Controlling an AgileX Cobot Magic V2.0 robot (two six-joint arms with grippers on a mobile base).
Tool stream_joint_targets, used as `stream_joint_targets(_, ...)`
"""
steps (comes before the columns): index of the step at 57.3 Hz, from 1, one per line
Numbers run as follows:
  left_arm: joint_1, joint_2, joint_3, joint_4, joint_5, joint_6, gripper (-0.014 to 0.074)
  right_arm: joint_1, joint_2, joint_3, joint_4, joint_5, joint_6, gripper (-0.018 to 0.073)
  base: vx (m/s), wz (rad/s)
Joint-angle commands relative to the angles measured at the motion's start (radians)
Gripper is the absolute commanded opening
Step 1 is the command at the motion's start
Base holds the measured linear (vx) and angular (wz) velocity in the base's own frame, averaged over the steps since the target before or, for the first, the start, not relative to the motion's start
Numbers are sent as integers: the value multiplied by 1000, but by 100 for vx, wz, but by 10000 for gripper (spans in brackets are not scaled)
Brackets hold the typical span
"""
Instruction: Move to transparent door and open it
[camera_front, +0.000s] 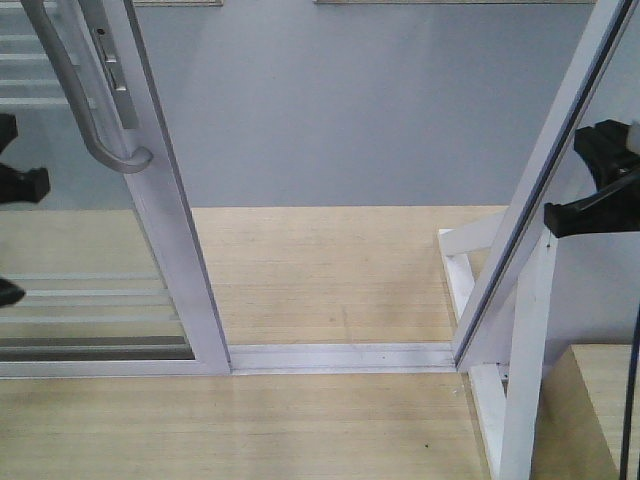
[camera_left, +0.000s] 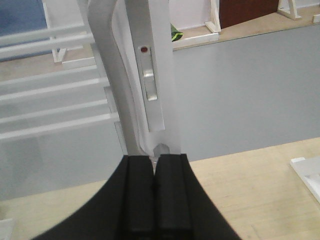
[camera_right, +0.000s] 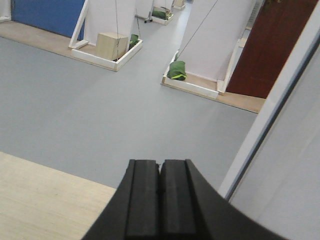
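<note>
The transparent door (camera_front: 170, 225) stands at the left, a white-framed glass panel with thin horizontal bars. Its long grey curved handle (camera_front: 75, 95) runs down the stile beside a small lock plate (camera_front: 108, 70). Between that stile and the slanted frame on the right there is a wide gap. My left gripper (camera_front: 18, 185) shows as black parts at the left edge, beside the glass. In the left wrist view the left gripper (camera_left: 155, 159) is shut, its tips just below the handle's (camera_left: 107, 65) lower end, with nothing between them. My right gripper (camera_right: 160, 162) is shut and empty, in the air beside the slanted frame.
A white floor track (camera_front: 340, 357) crosses the wooden floor in the gap. A slanted white-framed panel (camera_front: 550, 170) and a white support post (camera_front: 525, 350) stand at the right, close to the right gripper (camera_front: 590, 205). Beyond lie grey floor, a wooden box (camera_right: 111, 46) and green bags (camera_right: 176, 70).
</note>
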Motion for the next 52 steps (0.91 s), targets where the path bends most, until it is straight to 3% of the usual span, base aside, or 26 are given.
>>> stream_joint_targets(1, -4, -88, 61, -9, -102, -12, -3, -6, -101, -24, 9, 17, 14, -6, 0, 0)
stream_joint_targets(13, -5, -296, 233, -8, -103, -65, -3, -6, -375, 87, 4, 94, 40, -4, 0, 0)
stream_joint_targets(29, -5, -504, 365, -8, -101, -69, -3, -6, -645, 240, 15, 182, 40, -3, 0, 0)
stream_joint_targets(52, -4, -522, 372, -8, -100, -90, -3, -6, -683, 273, 14, 162, 40, -1, 0, 0)
